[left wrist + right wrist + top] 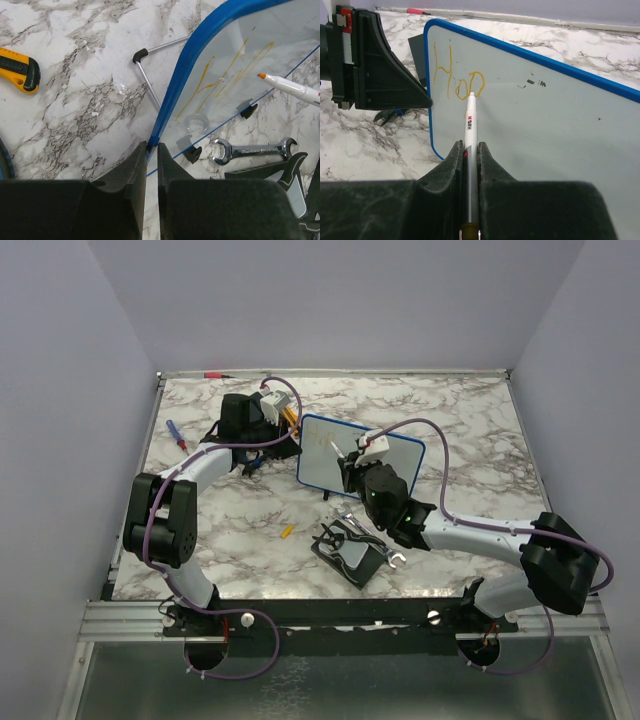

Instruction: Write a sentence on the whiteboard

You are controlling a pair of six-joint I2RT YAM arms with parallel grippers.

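The whiteboard [405,455] with a blue rim stands tilted up at mid-table. My left gripper [296,432] is shut on its left rim [200,45]; its fingertips [152,147] pinch the blue edge. My right gripper [470,147] is shut on a white marker [470,120]. The marker's orange tip is just off the board [545,130] at the last of a few orange-yellow letters [457,75] that read about "Hoo", near the top left corner. The letters [225,80] and the marker [290,89] also show in the left wrist view. My left gripper's finger [385,75] shows at the board's edge.
A black pad [352,552] with tools on it lies in front of the board. A wrench [252,149] lies by the board's feet. A yellow utility knife [17,67], a blue-red screwdriver [176,433] and a red pen [215,373] lie left and back.
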